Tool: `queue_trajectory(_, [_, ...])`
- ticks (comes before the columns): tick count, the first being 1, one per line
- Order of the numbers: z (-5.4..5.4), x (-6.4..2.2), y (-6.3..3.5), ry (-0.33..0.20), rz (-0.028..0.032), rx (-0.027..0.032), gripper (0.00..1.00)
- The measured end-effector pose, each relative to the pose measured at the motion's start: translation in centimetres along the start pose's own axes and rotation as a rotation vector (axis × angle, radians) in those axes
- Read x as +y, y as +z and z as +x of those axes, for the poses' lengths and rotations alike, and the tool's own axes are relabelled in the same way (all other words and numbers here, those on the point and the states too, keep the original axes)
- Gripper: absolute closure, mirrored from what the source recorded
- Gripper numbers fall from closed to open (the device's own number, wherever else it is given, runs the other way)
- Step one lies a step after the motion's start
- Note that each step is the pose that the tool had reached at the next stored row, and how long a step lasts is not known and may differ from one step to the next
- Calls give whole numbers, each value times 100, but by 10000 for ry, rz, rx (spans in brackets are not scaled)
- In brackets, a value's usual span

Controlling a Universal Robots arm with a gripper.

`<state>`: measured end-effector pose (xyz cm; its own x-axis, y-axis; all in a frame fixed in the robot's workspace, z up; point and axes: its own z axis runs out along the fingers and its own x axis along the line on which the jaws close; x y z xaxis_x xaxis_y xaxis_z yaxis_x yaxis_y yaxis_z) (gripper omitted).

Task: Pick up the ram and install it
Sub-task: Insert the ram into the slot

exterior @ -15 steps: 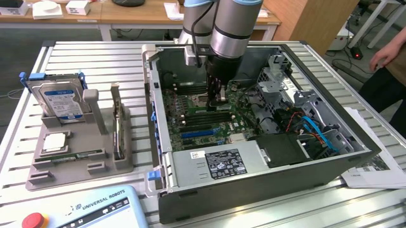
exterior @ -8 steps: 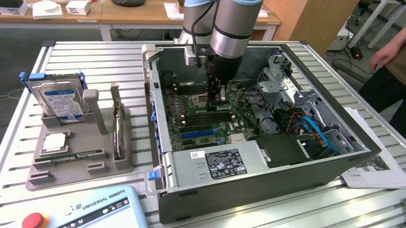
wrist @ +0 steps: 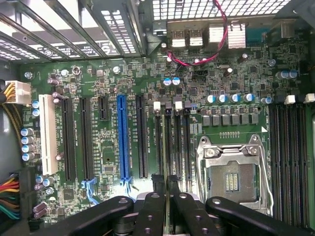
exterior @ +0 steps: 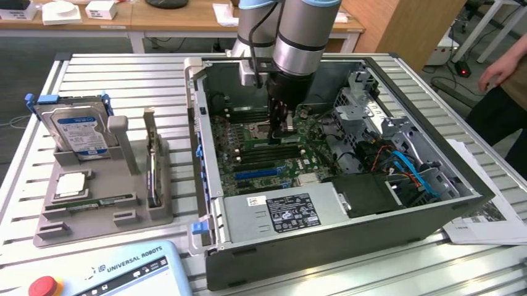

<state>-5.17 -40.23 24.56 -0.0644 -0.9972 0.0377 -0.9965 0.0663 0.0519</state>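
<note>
Hovering clenched over the motherboard [wrist: 221, 98], the claw [wrist: 166, 179] is inside the case [exterior: 329, 237]. The ram [exterior: 92, 202] is held between the claw's fingers.

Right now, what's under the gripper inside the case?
Under the gripper: the motherboard, with black memory slots running beneath it; the CPU socket sits beside them. The slots' near ends are covered by the gripper.

Open computer case [exterior: 329, 256], hard drive [exterior: 81, 128], processor chip [exterior: 71, 185]
</note>
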Motion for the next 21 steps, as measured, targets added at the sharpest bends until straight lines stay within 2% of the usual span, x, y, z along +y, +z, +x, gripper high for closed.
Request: queue_trajectory(21, [-2, 0, 53, -67, 2, 4, 87])
